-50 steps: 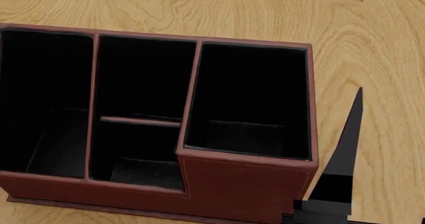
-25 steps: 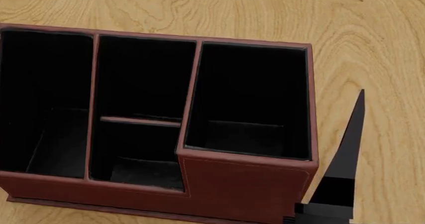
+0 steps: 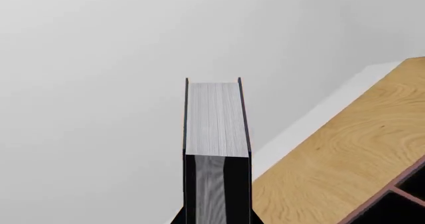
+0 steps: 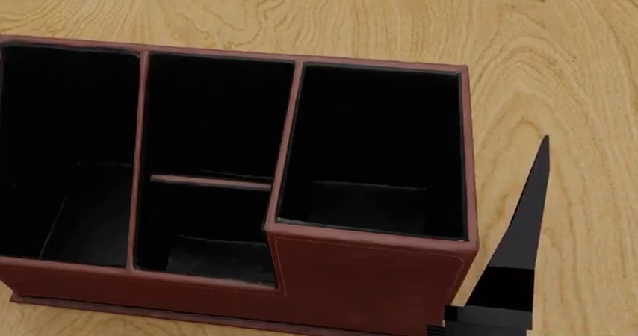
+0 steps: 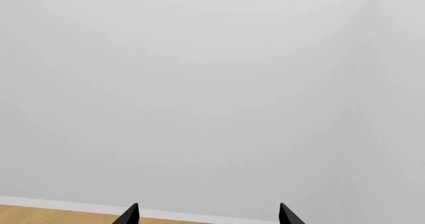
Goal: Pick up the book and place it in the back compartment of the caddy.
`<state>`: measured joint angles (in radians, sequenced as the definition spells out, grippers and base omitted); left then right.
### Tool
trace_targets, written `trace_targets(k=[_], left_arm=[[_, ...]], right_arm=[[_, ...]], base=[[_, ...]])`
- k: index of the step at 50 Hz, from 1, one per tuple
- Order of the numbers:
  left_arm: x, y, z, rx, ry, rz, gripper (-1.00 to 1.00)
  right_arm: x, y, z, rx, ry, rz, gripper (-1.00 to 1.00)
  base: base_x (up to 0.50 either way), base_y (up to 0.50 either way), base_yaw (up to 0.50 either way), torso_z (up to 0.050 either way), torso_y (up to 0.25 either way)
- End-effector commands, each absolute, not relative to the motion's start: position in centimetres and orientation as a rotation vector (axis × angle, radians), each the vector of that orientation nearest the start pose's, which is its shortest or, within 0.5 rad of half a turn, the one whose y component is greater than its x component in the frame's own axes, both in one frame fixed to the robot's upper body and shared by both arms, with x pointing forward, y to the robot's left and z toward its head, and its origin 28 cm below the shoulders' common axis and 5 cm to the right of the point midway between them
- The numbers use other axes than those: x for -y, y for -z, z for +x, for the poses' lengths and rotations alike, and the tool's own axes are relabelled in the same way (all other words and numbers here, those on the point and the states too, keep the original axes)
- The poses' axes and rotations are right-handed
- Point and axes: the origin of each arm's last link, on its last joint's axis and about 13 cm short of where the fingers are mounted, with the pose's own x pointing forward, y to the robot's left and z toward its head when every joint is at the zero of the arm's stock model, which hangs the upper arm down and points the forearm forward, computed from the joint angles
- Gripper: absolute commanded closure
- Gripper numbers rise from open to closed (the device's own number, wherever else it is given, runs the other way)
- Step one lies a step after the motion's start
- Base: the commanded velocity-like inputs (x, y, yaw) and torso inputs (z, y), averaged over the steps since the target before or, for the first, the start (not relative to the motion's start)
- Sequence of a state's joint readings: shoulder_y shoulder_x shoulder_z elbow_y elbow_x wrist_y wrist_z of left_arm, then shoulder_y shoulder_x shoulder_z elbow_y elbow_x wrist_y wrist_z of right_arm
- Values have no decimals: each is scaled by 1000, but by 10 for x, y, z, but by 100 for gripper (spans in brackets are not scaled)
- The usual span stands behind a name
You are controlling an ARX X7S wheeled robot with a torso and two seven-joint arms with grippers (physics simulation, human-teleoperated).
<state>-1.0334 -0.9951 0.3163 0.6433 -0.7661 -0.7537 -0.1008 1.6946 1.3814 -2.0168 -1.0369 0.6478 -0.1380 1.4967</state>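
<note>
Left wrist view: book (image 3: 218,134), page edges outward, clamped in the left gripper, lower end cut off by the frame, fingertips just showing on both sides of it. Beyond and below it, a corner of the caddy (image 3: 398,199) on the wooden table (image 3: 332,154). Head view: all four black-lined cells bare, back compartment (image 4: 214,116) included. Right gripper (image 5: 209,216) fingertips spread apart, gripping nothing. No legible writing anywhere.

I see the caddy (image 4: 374,272) on the table (image 4: 558,67), its back compartment (image 4: 214,119) behind the crossbar (image 4: 211,181), the book (image 3: 217,149) aloft over the table edge beside the caddy.
</note>
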Motion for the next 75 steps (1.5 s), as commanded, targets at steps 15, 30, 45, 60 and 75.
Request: trace_targets(k=[15,30,45,60,75], left_arm=[[-291,-345,222,564,310,635,100],[-282,-349,223,562,381,679,100],[-271,-359,223,597,519,717,100],[-266,-356,230,628,645,769,100],[-271,-350,241,614,751,794,100]], right_arm=[[134,-232,130,622,139,-169,-100],[134,-233,130,624,140,-169,-100],[134,-232,129,624,140,-168,-100],[135,-231,128,622,143,-170,-100],[135,-232,128,623,140,-174,-100]], base=[[0,0,0,0,1],[0,0,0,1,1],[0,0,0,0,2],[0,0,0,1,1],[0,0,0,0,1]])
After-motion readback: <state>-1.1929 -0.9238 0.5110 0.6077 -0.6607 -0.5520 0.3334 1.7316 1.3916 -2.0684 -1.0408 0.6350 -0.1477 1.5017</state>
